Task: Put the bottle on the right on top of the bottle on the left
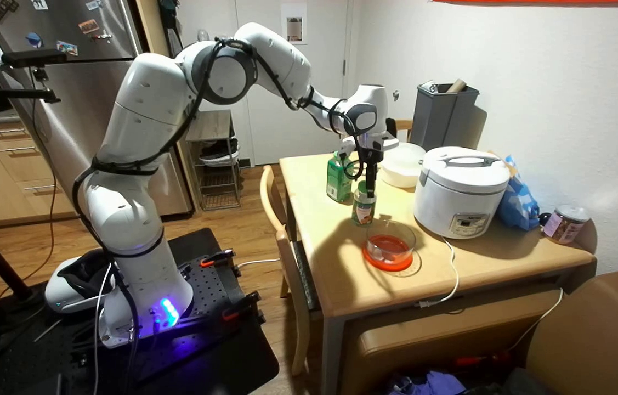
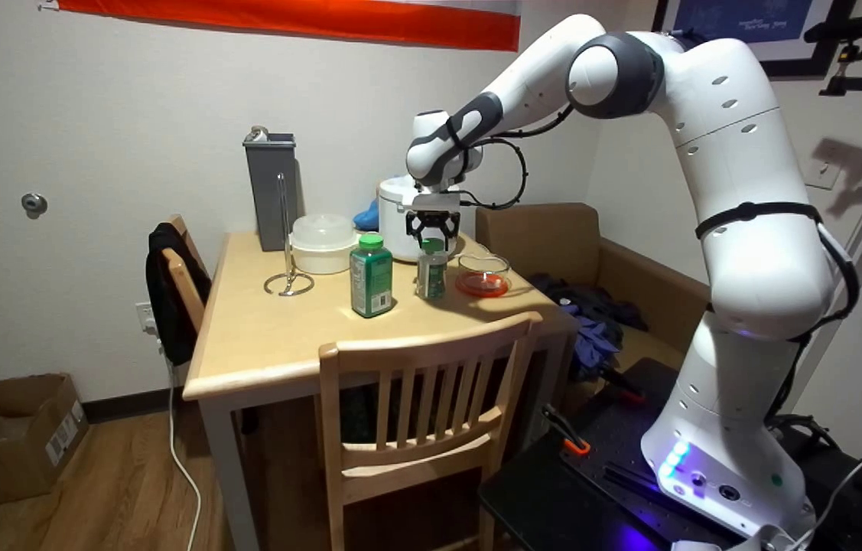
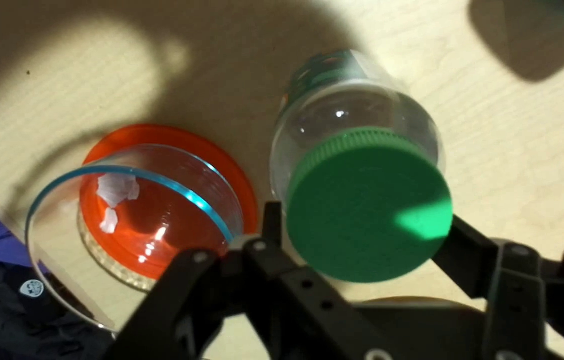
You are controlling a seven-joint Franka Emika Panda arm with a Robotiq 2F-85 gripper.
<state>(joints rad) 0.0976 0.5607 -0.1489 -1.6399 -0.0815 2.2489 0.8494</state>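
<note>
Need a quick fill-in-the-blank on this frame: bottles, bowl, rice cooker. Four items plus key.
In the wrist view, the lid at the gripper is colored ____.
In that view, the glass bowl appears to the ____ of that lid.
In both exterior views, the clear bottle appears to the ____ of the green bottle.
The rice cooker is ____ in color.

Missing words: green; left; right; white.

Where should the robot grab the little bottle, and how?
Probably by its round lid, from straight above, squeezing opposite sides. The little bottle stands upright, lid on top, under the open end effector, and the bowl crowds one side.
</note>
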